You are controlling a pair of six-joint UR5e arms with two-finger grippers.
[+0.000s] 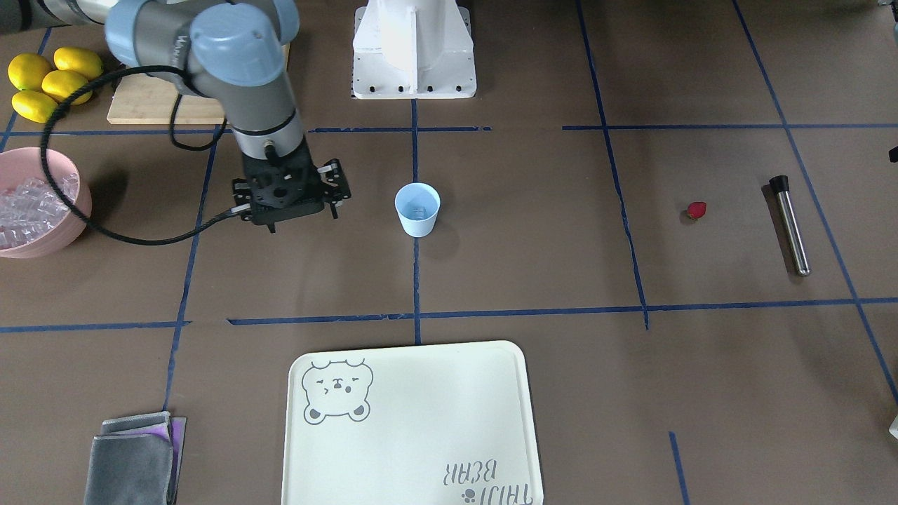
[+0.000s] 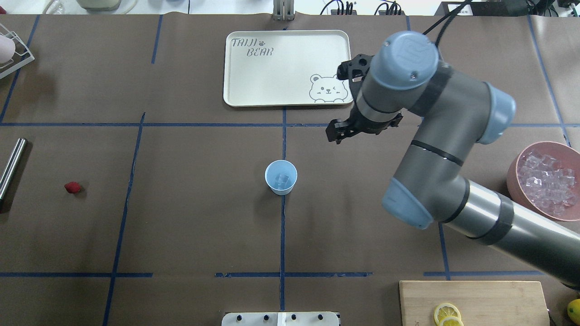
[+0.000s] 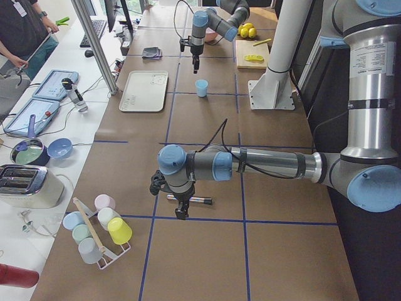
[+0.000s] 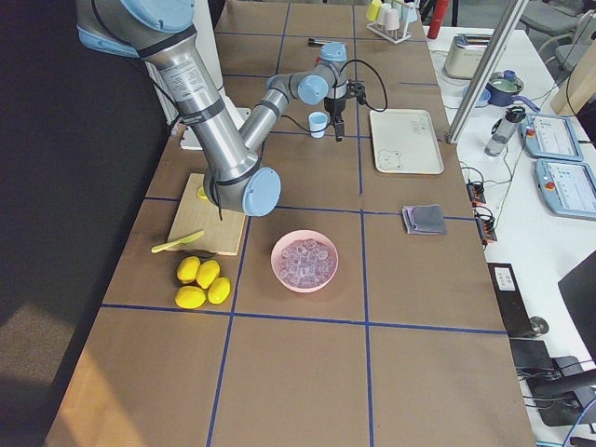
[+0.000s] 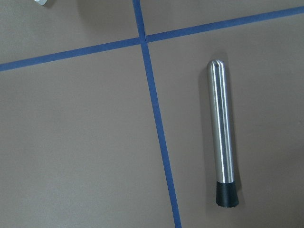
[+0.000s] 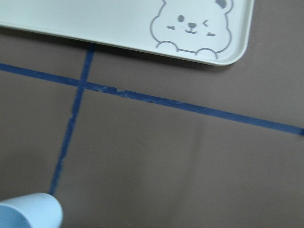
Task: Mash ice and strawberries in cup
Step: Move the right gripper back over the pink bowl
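You've got 1 cup (image 2: pixel 281 177), light blue, upright at the ctr of the counter (image 2: pixel 190 226), right on the middle tape line. Inside it you can make out clear ice (image 2: pixel 283 179): at least 1 cube, exact no. can't be read. More ice, a heap too many to count, sits in 1 pink bowl (image 2: pixel 511 179) at the robot's right edge, well apart from the cup.

1 strawberry (image 2: pixel 72 187) lies bare on the counter far over on the robot's left, outside the cup and well apart from it. Near it, further out, 1 steel muddler (image 1: pixel 790 226) w/ a black tip lies flat. Berry & muddler don't touch.

Your right end effector (image 1: pixel 335 191) hangs pointing down above the counter. It's near the cup, on the robot's right and toward the tray (image 2: pixel 281 77) side, not touching it. Its fingers are spread. Its wrist cam shows just the cup's rim at bottom left and the tray's bear corner up top.

Your left end effector (image 3: pixel 182 215) shows only in the left side view, hovering high above the counter near the muddler. Spread or closed, can't tell. Its wrist cam looks straight down on the muddler lying beside a tape crossing.

Also on the counter:
- 1 cream bear tray
- 4 whole lemons (image 1: pixel 66 85)
- 1 wooden board (image 2: pixel 476 299) w/ several lemon slices (image 2: pixel 447 312)
- 1 folded grey cloth (image 1: pixel 130 463)
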